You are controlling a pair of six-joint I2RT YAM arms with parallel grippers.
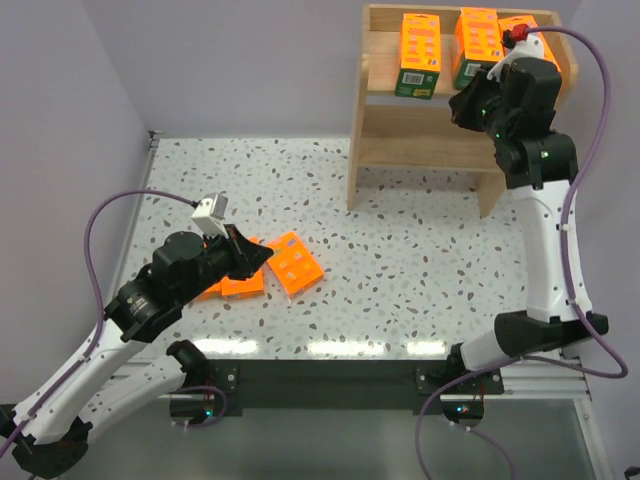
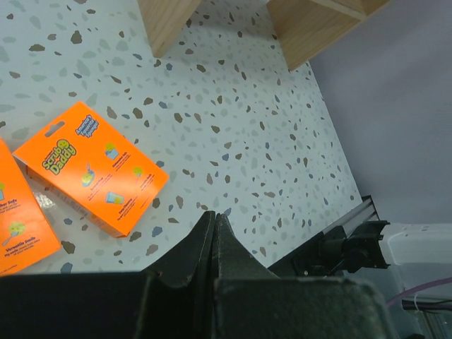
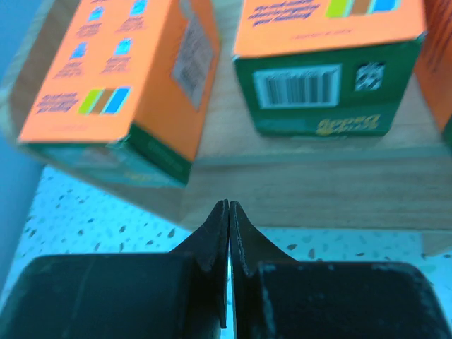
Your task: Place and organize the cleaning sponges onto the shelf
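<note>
Nearest loose sponge pack (image 1: 294,264) is found flat, well in front of the shelf (image 1: 420,150), long axis oblique to its front, well below the closed, empty left gripper (image 1: 264,255).

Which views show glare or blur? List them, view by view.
Top external: sharp overall, with white glare streaks along the near edge of the table. Left wrist: the orange pack is crisp, its print readable. Right wrist: the shelved packs and the shelf look soft, with a bluish tint.
</note>
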